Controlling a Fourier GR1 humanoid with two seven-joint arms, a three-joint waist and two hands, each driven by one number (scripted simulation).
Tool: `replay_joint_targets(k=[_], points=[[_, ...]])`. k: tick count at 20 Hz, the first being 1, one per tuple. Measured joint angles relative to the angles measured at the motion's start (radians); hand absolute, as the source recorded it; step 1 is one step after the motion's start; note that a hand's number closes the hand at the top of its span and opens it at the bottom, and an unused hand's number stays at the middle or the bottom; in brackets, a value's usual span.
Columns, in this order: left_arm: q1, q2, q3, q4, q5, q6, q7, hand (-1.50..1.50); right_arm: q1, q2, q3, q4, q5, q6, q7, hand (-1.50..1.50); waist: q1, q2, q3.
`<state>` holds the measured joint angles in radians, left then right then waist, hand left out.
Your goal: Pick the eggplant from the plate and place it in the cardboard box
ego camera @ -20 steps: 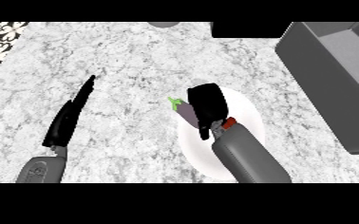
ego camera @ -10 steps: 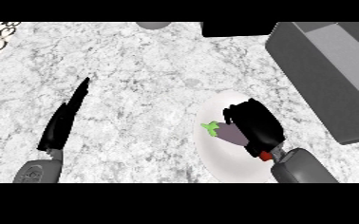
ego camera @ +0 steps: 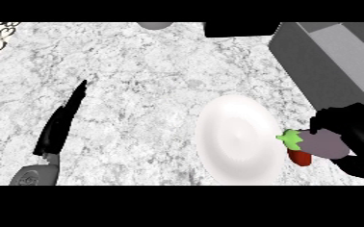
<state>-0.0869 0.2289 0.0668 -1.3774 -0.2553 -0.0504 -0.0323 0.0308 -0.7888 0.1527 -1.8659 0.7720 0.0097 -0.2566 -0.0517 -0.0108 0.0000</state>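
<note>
The purple eggplant (ego camera: 323, 143) with its green stem sits in my right hand (ego camera: 347, 125), whose black fingers curl round it at the right edge of the head view. It hangs just past the right rim of the white plate (ego camera: 238, 144), which lies bare on the marble counter. The grey cardboard box (ego camera: 323, 57) stands at the upper right, its open top partly cut by the frame. My left hand (ego camera: 60, 122) rests at the lower left, fingers straight, holding nothing.
A red bell pepper shows below the eggplant. A dark block (ego camera: 240, 28) and a grey round object (ego camera: 154, 25) sit at the counter's far edge. A patterned item (ego camera: 6, 32) is at the top left corner.
My right hand has lifted the eggplant off the plate and carried it right, beyond the plate's rim. The view has barely shifted, so the plate and box appear in about the same place. The left hand stays still.
</note>
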Motion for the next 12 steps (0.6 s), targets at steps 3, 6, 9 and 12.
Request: replay_joint_targets(k=[3, 6, 9, 12], points=[[0.004, 0.003, 0.001, -0.01, 0.0, -0.004, 0.002, 0.0, 0.07, -0.053, -0.162, -0.074, -0.105, 0.004, -0.015, 1.5, -0.002, -0.001, 0.0], [0.005, -0.007, -0.01, -0.019, -0.007, -0.001, 0.008, 0.0, 0.113, -0.085, -0.322, -0.094, -0.205, 0.034, -0.022, 1.5, 0.008, 0.002, 0.0], [0.012, -0.014, -0.017, -0.012, -0.012, -0.001, -0.009, 0.0, 0.127, -0.114, -0.473, -0.076, -0.299, 0.088, -0.02, 1.5, 0.017, 0.004, -0.001], [-0.023, -0.007, -0.009, 0.014, -0.01, -0.01, -0.004, 0.0, 0.12, -0.133, -0.597, -0.018, -0.376, 0.14, -0.025, 1.5, 0.025, 0.006, -0.001]])
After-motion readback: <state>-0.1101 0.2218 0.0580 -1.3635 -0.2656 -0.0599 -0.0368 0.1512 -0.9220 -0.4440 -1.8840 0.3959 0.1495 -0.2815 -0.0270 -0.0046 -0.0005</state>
